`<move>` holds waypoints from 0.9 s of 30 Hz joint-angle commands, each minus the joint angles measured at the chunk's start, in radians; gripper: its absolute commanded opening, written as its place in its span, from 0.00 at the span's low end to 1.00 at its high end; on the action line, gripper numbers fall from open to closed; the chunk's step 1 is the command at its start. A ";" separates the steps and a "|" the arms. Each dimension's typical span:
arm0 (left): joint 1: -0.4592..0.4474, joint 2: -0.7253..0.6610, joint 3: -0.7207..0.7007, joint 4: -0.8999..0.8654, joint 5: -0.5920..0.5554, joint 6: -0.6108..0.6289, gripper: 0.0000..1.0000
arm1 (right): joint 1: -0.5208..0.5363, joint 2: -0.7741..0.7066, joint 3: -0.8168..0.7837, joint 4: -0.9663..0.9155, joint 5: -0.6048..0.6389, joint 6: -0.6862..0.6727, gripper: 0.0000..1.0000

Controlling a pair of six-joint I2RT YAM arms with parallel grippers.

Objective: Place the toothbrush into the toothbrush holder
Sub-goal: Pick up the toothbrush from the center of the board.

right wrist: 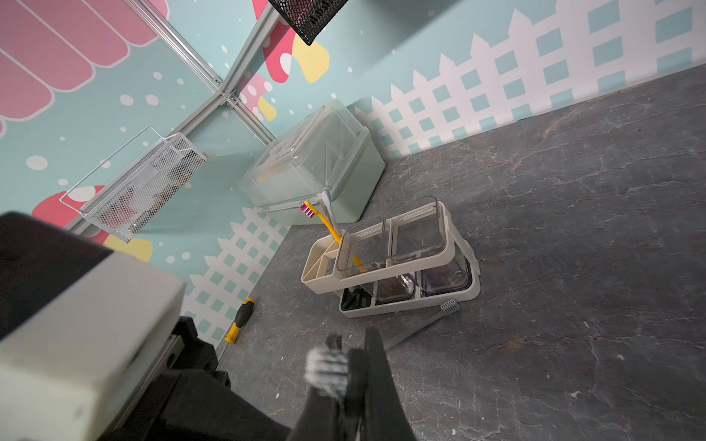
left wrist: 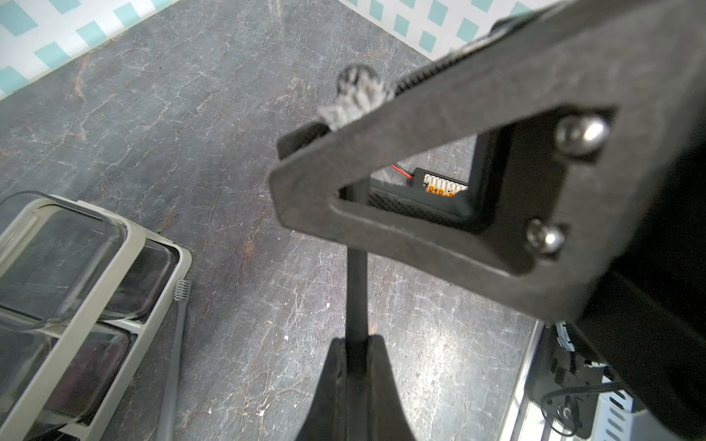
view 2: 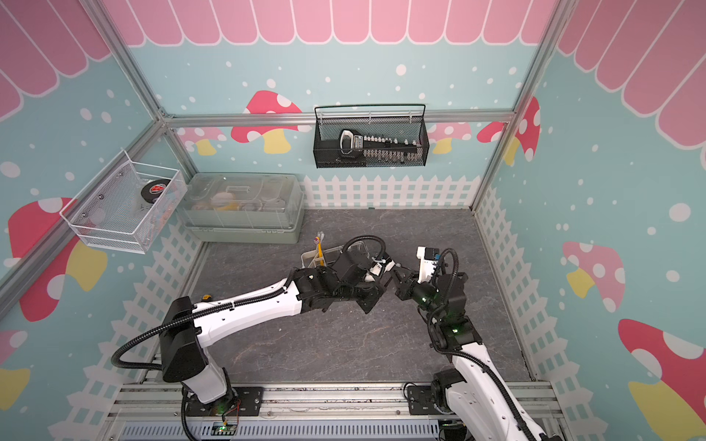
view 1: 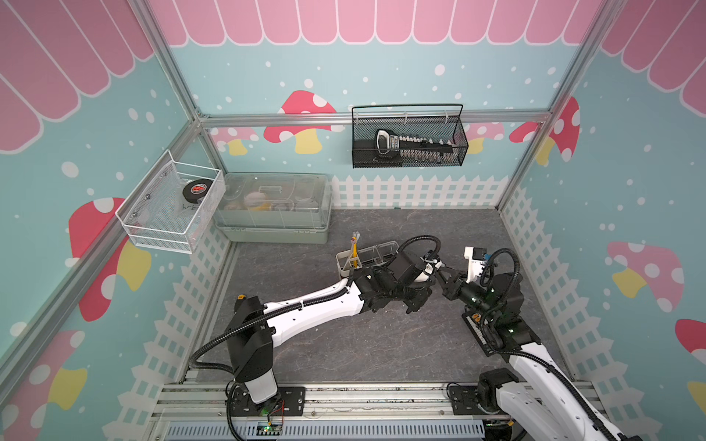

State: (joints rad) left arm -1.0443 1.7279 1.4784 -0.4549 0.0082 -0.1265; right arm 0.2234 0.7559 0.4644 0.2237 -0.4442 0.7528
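Observation:
A dark toothbrush with black-and-white bristles (left wrist: 359,91) (right wrist: 326,370) hangs above the table between both grippers. My left gripper (left wrist: 357,343) (view 1: 433,267) is shut on its handle. My right gripper (right wrist: 349,349) (view 1: 449,277) is shut on it just by the head, and one of its fingers (left wrist: 382,160) fills the left wrist view. The off-white toothbrush holder (view 1: 341,263) (view 2: 307,259) (left wrist: 95,305) (right wrist: 382,280) stands behind and left of the grippers. It holds a yellow toothbrush (view 1: 355,252) (right wrist: 328,225) and a white one. A grey toothbrush (left wrist: 175,343) (right wrist: 420,324) lies on the table against it.
A large clear-lidded grey-green box (view 1: 275,229) (right wrist: 344,160) stands at the back left. A white mesh basket (view 1: 164,214) hangs on the left wall and a black one (view 1: 408,145) on the back wall. A yellow-and-black screwdriver (right wrist: 238,320) (view 1: 240,297) lies by the left wall.

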 commanded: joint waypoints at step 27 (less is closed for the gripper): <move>0.111 -0.360 -0.312 0.058 -0.472 -0.162 0.21 | -0.011 0.164 0.264 -0.271 0.115 -0.220 0.00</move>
State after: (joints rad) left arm -0.9565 1.4315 1.2034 -0.4221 -0.3801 -0.2428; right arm 0.2150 0.9028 0.6785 -0.0669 -0.3008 0.5526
